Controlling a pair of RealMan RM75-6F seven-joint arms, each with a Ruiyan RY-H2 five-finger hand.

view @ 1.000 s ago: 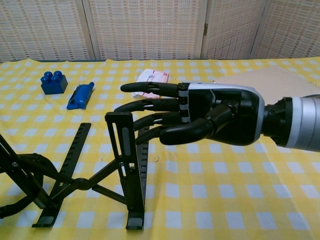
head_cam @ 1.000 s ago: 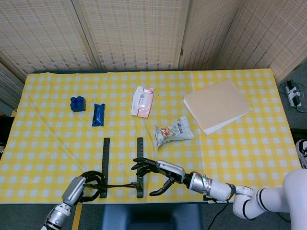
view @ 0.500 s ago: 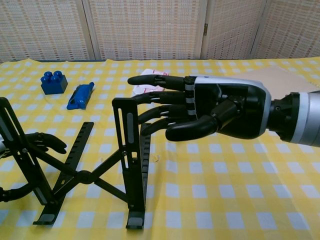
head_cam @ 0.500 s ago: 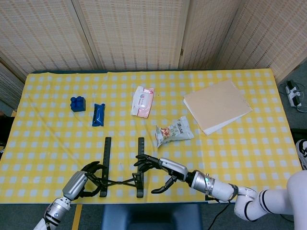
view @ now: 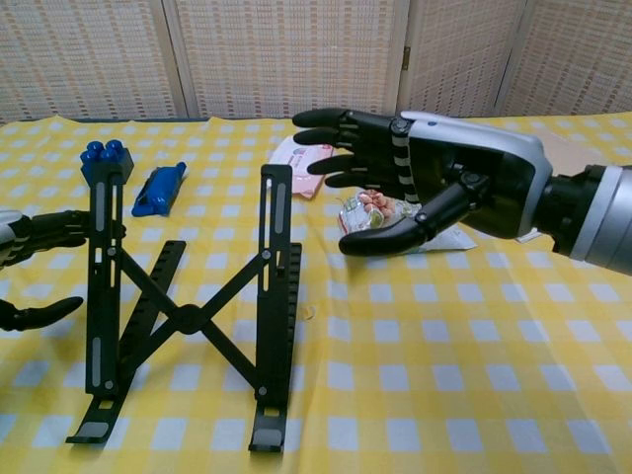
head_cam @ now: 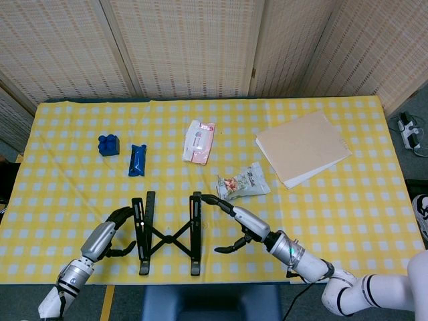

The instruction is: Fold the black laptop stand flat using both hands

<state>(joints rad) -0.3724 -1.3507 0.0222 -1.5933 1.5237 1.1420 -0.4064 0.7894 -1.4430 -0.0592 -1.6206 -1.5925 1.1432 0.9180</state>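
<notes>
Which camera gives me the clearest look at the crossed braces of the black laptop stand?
The chest view: the black laptop stand faces it, its X-shaped braces and both uprights plain. The head view shows the stand from above, small, the cross foreshortened.

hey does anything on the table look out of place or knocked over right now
Nothing spilled or damaged. The one oddity is the black laptop stand: it stands raised with its uprights up, not folded flat, between the left hand and right hand.

laptop stand [view: 188, 318]: black
bench cloth [head_cam: 348, 200]: yellow and white check
toy brick [head_cam: 108, 144]: blue
wrapped bar [head_cam: 137, 160]: blue
tissue pack [head_cam: 198, 142]: pink and white
folder [head_cam: 303, 147]: tan
hands [view: 434, 183]: black and silver
</notes>
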